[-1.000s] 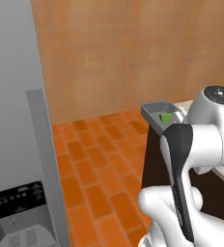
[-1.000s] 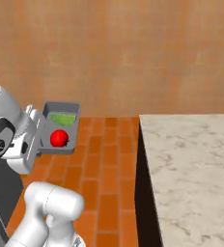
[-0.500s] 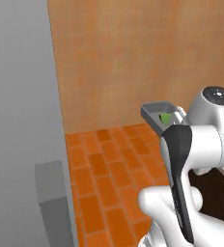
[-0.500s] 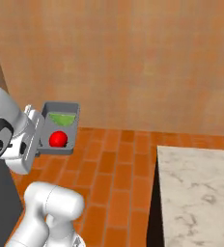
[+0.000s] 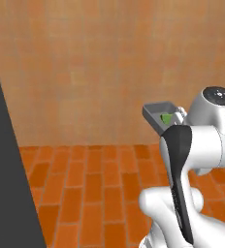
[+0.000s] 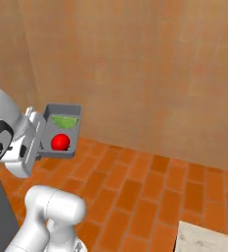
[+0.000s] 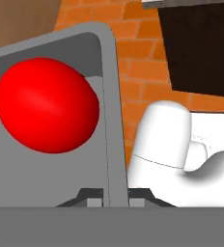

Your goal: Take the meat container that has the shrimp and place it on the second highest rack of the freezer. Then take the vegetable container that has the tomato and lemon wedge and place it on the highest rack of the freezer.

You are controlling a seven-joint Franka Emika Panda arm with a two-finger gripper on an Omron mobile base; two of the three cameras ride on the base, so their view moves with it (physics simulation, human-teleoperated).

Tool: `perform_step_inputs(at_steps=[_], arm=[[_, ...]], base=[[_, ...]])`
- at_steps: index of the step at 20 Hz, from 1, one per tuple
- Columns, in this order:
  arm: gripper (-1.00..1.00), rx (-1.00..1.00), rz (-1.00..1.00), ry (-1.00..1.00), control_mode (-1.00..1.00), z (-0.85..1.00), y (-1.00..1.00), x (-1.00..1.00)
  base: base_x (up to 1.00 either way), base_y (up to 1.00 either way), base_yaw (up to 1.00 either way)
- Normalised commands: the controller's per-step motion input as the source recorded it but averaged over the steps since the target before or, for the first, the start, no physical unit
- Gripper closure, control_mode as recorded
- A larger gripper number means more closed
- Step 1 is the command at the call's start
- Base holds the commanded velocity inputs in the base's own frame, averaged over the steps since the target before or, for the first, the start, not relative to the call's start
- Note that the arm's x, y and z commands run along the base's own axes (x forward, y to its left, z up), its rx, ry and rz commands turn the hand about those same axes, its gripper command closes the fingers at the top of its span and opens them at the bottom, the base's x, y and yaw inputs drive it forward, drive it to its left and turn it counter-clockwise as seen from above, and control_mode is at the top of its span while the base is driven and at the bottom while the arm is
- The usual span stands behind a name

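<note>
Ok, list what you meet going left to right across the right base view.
Robot arm → grey container holding the lemon wedge and the tomato → brick floor → marble counter corner at lower right.

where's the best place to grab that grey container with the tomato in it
Its thin upright side wall, pinched from the open top, one finger inside and one outside. The gripper is already shut on the vegetable container this way, carrying tomato and lemon wedge.

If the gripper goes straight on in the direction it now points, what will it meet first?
The gripper is already shut on the wall of the grey container. Straight ahead lies that tray with the tomato; beyond it probably the brick floor.
</note>
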Motion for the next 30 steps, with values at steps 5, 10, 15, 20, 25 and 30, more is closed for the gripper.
perform_step_inputs(at_steps=[5,10,15,20,25,30], arm=[[1.0,0.0,0.0,0.0,1.0,0.0,0.0,0.0],[1.0,0.0,0.0,0.0,1.0,0.0,0.0,0.0],[1.0,0.0,0.0,0.0,1.0,0.0,0.0,0.0],[1.0,0.0,0.0,0.0,1.0,0.0,0.0,0.0],[1.0,0.0,0.0,0.0,1.0,0.0,0.0,0.0],[1.0,0.0,0.0,0.0,1.0,0.0,0.0,0.0]], base=[[0.78,-0.18,0.82],[0.72,-0.19,0.84],[0.66,-0.16,0.86],[0.59,-0.1,0.87],[0.52,-0.03,0.87],[0.29,0.01,0.81]])
